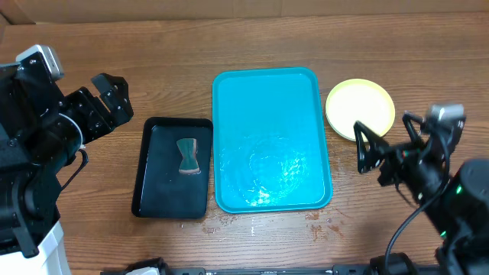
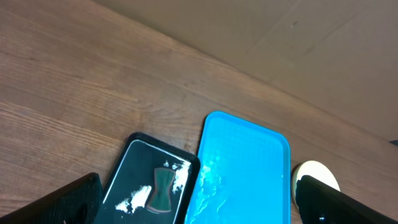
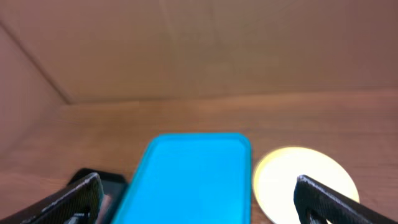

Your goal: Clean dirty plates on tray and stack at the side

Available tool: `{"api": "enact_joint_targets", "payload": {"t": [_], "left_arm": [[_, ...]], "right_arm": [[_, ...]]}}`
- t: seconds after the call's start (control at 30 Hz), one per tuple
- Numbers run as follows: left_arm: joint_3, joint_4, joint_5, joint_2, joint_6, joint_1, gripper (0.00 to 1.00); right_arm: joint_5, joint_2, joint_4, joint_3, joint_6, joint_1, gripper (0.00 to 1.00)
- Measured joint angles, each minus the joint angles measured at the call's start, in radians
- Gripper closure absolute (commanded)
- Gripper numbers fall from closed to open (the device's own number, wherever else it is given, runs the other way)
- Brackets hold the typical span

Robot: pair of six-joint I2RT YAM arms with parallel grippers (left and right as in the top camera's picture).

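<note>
The turquoise tray (image 1: 267,99) lies in the middle of the table with no plates on it; its near half has a wet sheen. It also shows in the left wrist view (image 2: 245,168) and the right wrist view (image 3: 193,174). The plates (image 1: 359,107) sit on the table right of the tray, pale yellow underside up; I cannot tell how many are stacked. They also show in both wrist views (image 2: 314,171) (image 3: 292,180). My left gripper (image 1: 116,98) is open and empty, far left. My right gripper (image 1: 382,141) is open and empty, just in front of the plates.
A black tray (image 1: 172,168) lies left of the turquoise tray, holding a dark green hourglass-shaped sponge (image 1: 188,156). A cardboard wall (image 3: 199,43) runs along the back of the table.
</note>
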Motion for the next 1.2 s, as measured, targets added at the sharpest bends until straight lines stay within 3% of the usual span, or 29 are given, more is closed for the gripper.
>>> {"api": "enact_joint_targets", "payload": {"t": [0.2,0.53,0.77,1.2], "left_arm": [[0.0,0.0,-0.001,0.0,0.0,0.0,0.0],[0.0,0.0,-0.001,0.0,0.0,0.0,0.0],[0.0,0.0,-0.001,0.0,0.0,0.0,0.0],[0.0,0.0,-0.001,0.0,0.0,0.0,0.0]], "right_arm": [[0.001,-0.237,0.076,-0.373,0.001,-0.069,0.0],[0.0,-0.56,0.425,-0.809,0.0,-0.101,0.0],[0.001,-0.615,0.64,-0.966,0.0,-0.101,0.01],[0.003,-0.615,0.639,-0.98,0.001,-0.1,0.0]]}}
